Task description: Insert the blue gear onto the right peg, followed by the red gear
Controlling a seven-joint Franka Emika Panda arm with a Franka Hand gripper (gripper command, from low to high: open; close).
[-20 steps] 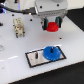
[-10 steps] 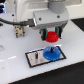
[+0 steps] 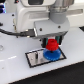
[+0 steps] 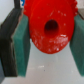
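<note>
In the exterior view the blue gear (image 3: 50, 54) lies flat at the right end of the black-framed grey plate (image 3: 36, 58); the right peg passes up through its centre hole. The left peg shows as a short dark post (image 3: 39, 58). My gripper (image 3: 51, 44) is shut on the red gear (image 3: 51, 45) and holds it just above the blue gear. In the wrist view the red gear (image 4: 48, 26) fills the gap between my two teal finger pads (image 4: 21, 44), its dark centre hole facing the camera. I cannot tell whether red touches blue.
The plate sits on a white table (image 3: 15, 70). The arm's white body (image 3: 37, 17) fills the upper part of the exterior view. A dark cable (image 3: 9, 31) runs across the table at the exterior view's left.
My gripper has moved down with the red gear toward the blue gear on the plate. The blue gear has stayed in place.
</note>
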